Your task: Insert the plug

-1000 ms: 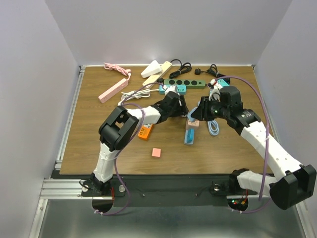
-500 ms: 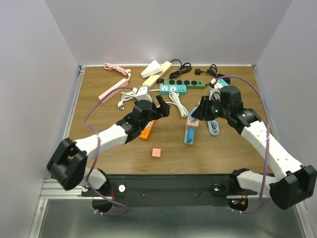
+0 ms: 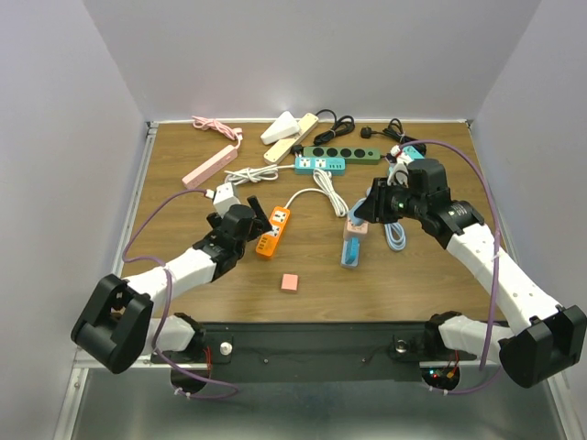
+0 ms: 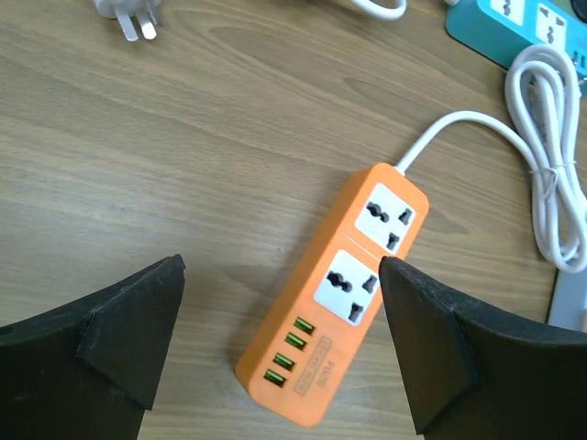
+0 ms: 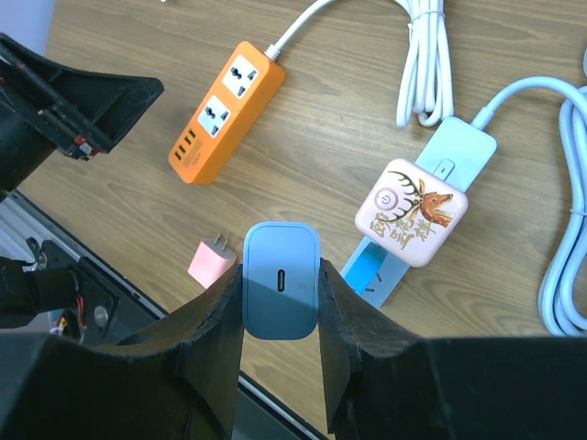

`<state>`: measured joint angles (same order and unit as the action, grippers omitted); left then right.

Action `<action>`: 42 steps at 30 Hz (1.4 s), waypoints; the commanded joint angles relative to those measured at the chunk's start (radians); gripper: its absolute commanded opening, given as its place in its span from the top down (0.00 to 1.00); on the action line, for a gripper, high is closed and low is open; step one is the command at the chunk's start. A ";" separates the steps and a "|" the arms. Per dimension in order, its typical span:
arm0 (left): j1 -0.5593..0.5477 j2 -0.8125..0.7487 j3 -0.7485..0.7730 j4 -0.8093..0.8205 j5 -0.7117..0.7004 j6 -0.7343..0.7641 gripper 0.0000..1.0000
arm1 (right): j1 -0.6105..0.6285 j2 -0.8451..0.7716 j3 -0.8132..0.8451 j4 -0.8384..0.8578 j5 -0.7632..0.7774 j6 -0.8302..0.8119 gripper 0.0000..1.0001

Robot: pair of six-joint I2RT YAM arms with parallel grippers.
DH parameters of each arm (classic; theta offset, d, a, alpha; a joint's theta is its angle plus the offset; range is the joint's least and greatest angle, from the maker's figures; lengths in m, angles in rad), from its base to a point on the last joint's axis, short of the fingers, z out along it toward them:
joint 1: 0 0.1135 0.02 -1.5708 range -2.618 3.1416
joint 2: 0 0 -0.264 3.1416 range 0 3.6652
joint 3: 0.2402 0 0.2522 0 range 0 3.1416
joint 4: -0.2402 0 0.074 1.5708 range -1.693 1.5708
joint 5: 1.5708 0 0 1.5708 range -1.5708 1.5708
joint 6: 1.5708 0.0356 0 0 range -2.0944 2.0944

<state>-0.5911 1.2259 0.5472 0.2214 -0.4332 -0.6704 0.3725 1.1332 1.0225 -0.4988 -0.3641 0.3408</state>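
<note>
Your left arm has swung back from the middle of the table (image 3: 183, 266) toward its left side, and the left claw (image 4: 282, 264) has gone from partly closed to fully released; it now hangs empty over the near end of the orange power strip (image 4: 339, 302), one finger on each side and touching nothing. Your right arm has not shifted. The right claw (image 5: 280, 268) is clenched on the blue plug (image 5: 281, 293), gripping its two flat sides and holding it in the air above the near part of the table, between the orange strip and the light blue power strip (image 5: 459, 147). A square charger with a deer picture (image 5: 412, 212) already sits in the light blue strip, and a small pink plug (image 5: 212, 263) lies loose on the wood just beside the blue plug in the right wrist view. The blue plug's prongs are hidden, so you cannot tell how they are turned. Judging from this, the main risk is misalignment: prongs meeting the socket crooked would jam or skid. Neither strip is braced, so downward pressure may slide or tip it. The deer charger also crowds the light blue strip, leaving little room for the claw fingers.
</note>
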 commanded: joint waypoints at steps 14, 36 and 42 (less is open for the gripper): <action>-0.012 0.185 -0.062 0.216 0.208 -0.052 0.01 | -0.007 -0.012 0.047 0.016 -0.012 0.003 1.00; -0.201 0.131 0.010 0.216 0.310 -0.075 0.01 | 0.081 0.184 0.148 -0.003 0.197 0.023 1.00; -0.047 -0.075 -0.071 0.170 0.310 -0.015 0.01 | 0.196 0.305 0.223 0.005 0.293 0.021 1.00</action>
<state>-0.7109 1.2655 0.5201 0.4137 -0.1101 -0.7414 0.5060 1.3991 1.1862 -0.5228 -0.1516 0.3622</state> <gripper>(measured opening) 0.986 0.382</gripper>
